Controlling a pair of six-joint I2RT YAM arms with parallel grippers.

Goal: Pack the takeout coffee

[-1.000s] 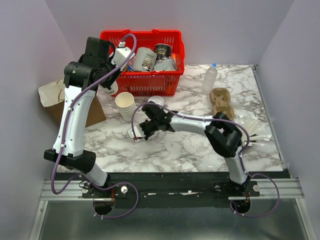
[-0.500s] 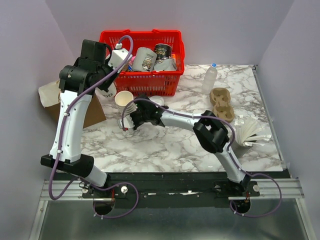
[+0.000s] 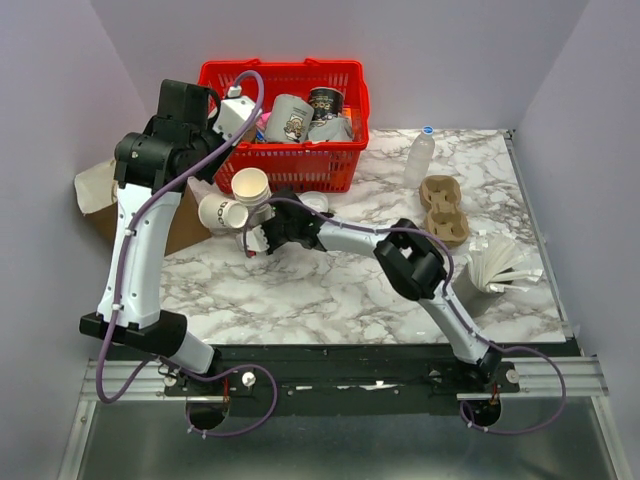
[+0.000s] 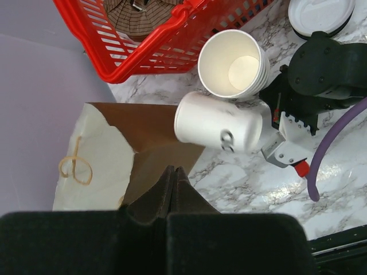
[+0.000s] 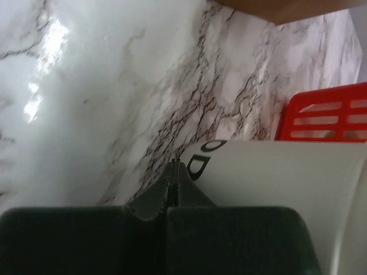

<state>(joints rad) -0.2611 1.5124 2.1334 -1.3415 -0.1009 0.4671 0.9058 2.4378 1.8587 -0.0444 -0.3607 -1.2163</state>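
A round white lid (image 3: 313,202) stands in front of the red basket (image 3: 285,168) and looks like a top for a takeout coffee. It lies flat on the table with no cup under it. It also shows in the left wrist view (image 4: 321,14). A white cup with black letters (image 3: 220,212) lies on its side by the stack of paper cups (image 3: 250,186). My right gripper (image 3: 245,235) is shut and empty, its tip (image 5: 176,163) against that lying cup (image 5: 275,189). My left gripper (image 3: 208,150) is shut and empty (image 4: 174,170), raised above the brown paper bag (image 4: 143,132).
Grey printed mugs (image 3: 292,118) sit in the basket. A plastic bottle (image 3: 420,155), a pulp cup carrier (image 3: 445,208) and a holder of white paper items (image 3: 498,268) stand at the right. The bag (image 3: 100,190) lies at the table's left edge.
My right gripper moved a short way toward the basket. The lettered cup went from upright to lying on its side. The cup stack shifted toward the basket. The left arm drifted left.
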